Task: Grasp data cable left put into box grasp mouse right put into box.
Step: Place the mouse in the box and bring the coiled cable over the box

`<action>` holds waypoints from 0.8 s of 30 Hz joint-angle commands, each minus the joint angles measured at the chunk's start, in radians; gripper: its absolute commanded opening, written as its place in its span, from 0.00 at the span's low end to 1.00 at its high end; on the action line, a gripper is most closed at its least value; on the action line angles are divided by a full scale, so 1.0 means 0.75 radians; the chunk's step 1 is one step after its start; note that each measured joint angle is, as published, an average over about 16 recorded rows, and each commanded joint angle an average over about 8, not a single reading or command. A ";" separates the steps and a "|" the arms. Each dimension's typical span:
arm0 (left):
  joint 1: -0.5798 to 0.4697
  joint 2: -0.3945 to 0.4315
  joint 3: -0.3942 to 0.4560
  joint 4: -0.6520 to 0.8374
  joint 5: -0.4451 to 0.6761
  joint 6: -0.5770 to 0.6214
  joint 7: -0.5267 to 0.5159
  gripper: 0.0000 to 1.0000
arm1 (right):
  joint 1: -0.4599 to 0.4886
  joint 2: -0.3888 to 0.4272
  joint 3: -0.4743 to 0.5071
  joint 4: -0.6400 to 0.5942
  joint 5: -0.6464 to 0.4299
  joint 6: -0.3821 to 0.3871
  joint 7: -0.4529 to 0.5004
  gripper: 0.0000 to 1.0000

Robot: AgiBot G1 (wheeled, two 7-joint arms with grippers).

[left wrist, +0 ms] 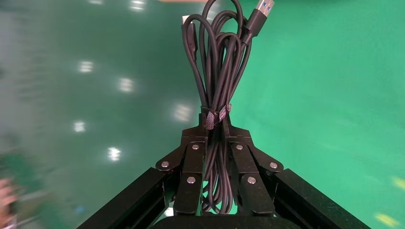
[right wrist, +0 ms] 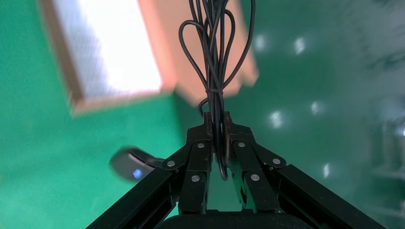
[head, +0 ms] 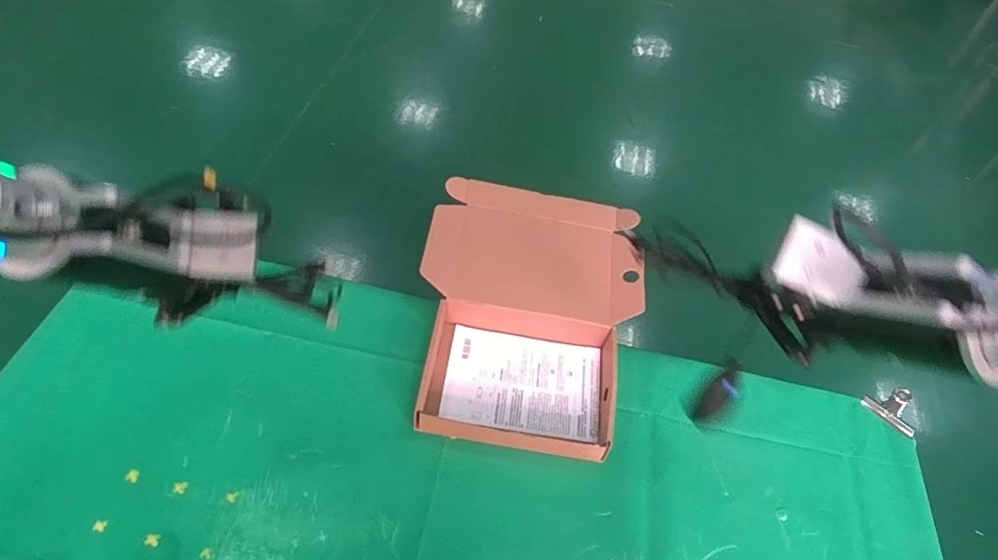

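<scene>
The salmon-orange box point(head: 433, 370) stands open at the mat's far middle, with a white printed sheet point(head: 524, 384) inside and its lid point(head: 534, 251) folded back. My left gripper point(head: 280, 284) hovers left of the box, shut on the data cable point(head: 320, 289). In the left wrist view the gripper point(left wrist: 216, 121) clamps the black bundle point(left wrist: 217, 71) at its tie. My right gripper point(head: 760, 293) hovers right of the box, shut on the mouse's thin cord point(head: 681, 250). The mouse point(head: 718, 393) dangles below it. In the right wrist view the gripper point(right wrist: 217, 119) holds the cord point(right wrist: 217, 57), and the mouse point(right wrist: 131, 167) shows its blue light.
A green mat point(head: 459, 517) covers the table, with small yellow marks near its front. A metal binder clip point(head: 893, 407) sits at the mat's far right corner. Shiny green floor lies beyond. The box wall point(right wrist: 119, 102) also shows in the right wrist view.
</scene>
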 commanded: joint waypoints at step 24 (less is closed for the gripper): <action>-0.149 0.197 -0.071 0.120 0.050 -0.286 0.053 0.00 | 0.321 -0.398 0.056 -0.315 0.122 0.120 -0.180 0.00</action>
